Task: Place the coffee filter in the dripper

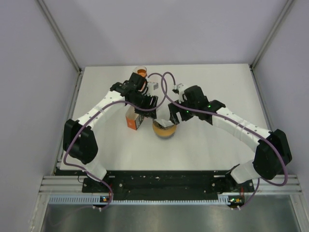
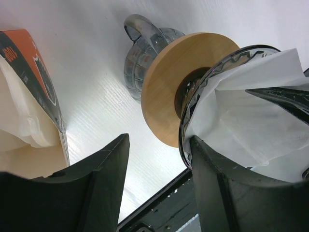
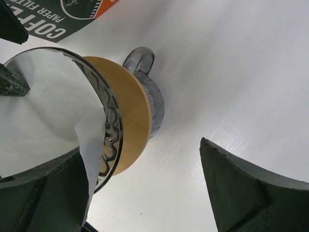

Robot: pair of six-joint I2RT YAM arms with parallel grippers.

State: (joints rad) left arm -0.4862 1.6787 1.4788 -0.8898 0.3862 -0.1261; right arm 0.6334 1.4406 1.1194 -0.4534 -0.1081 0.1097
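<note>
The dripper (image 1: 164,130) stood in the middle of the white counter (image 1: 212,96). It was a glass cone with a round wooden collar (image 2: 164,92), sitting on a glass jug (image 2: 137,60) with a handle. The coffee filter (image 2: 244,113) was already inside the cone. Its white paper lay against the ribbed glass wall with the top edge above the rim. The right wrist camera showed one flap folded out over the rim.

Both arms met over it. The left claw (image 2: 159,140) hung just to the far left of the dripper. Its two fingers were spread partway, with only bare counter and the collar's edge between them. One finger (image 2: 227,193) sat right against the glass rim, though I could not tell if it touched.

The right claw (image 3: 140,150) reached in from the right, spread wide and gripping nothing. One of its fingers (image 3: 38,193) was at the mouth of the cone, beside the paper. The other was well out over bare counter, so the rim and collar lay between the two. I could not make out whether the near finger pressed on the paper.

Just left of the dripper stood an open orange and black box (image 1: 133,121), with a stack of pale filters (image 2: 17,111) showing inside. At the far side of the counter, behind the left arm's wrist, was a small cup (image 1: 140,71) with an orange inside.
</note>
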